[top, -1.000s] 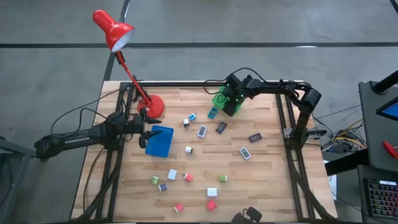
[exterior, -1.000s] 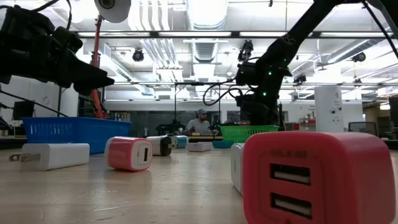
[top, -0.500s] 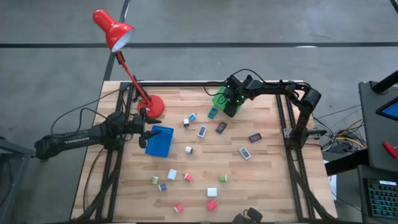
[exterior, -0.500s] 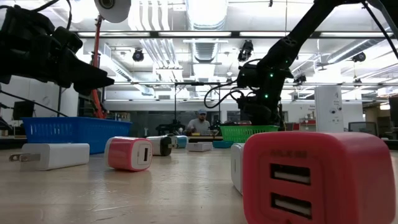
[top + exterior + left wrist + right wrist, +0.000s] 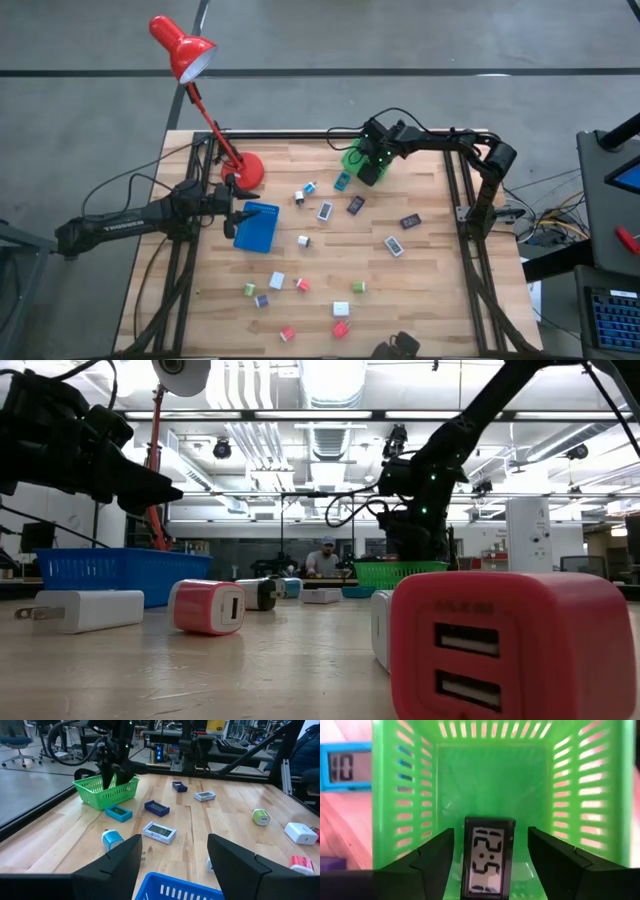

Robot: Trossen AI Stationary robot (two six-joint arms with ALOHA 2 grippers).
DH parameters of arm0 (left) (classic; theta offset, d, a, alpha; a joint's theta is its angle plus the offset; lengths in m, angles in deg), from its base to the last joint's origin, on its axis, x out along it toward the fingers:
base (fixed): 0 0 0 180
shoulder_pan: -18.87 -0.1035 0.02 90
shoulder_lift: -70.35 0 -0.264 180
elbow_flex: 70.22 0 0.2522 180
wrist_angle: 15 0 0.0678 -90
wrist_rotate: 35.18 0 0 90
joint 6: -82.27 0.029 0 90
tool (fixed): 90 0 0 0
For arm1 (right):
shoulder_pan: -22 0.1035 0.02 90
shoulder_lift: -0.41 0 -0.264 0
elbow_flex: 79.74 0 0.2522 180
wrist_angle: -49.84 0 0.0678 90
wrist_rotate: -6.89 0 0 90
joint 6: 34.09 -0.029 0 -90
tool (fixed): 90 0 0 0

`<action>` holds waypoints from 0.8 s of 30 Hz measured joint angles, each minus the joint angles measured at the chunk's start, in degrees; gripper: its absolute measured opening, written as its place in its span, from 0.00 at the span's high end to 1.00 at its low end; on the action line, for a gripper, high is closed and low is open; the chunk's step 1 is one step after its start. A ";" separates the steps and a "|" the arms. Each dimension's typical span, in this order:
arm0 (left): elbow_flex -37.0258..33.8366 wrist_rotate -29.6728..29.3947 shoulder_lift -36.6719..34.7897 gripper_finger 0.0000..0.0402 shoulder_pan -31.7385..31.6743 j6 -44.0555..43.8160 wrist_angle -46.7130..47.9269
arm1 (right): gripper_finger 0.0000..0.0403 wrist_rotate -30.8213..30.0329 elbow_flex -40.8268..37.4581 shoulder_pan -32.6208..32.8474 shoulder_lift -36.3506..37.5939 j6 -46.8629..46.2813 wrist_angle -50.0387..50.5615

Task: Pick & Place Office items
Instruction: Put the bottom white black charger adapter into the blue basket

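Right arm stretched across the far side of the table, right gripper [image 5: 372, 166] pointing down into the green basket [image 5: 395, 795]. Fingers [image 5: 555, 860] spread apart, gripping nothing; black digital clock [image 5: 488, 857] between them on the basket floor, touching neither. Left arm reaching in from the left side, left gripper [image 5: 172, 857] over the blue tray [image 5: 256, 226], fingers parted, empty. Other office items [image 5: 303, 284] scattered over the wooden table. Compared with a second ago: right fingers wider; left arm unchanged.

high: overhead | low: tabletop level | both share green basket [image 5: 353, 158]
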 joint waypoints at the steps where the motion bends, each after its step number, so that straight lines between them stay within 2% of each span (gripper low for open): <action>1: 0.00 0.00 0.02 0.42 0.00 -0.01 0.00 | 0.37 -0.06 0.30 0.00 0.07 -0.03 0.18; 12: 0.00 0.01 0.00 0.42 0.00 0.00 0.25 | 0.35 -4.58 2.43 0.16 0.95 -0.65 1.94; 24: 0.00 0.02 0.00 0.42 0.02 -0.02 0.23 | 0.41 -7.66 5.67 3.29 1.45 0.48 0.10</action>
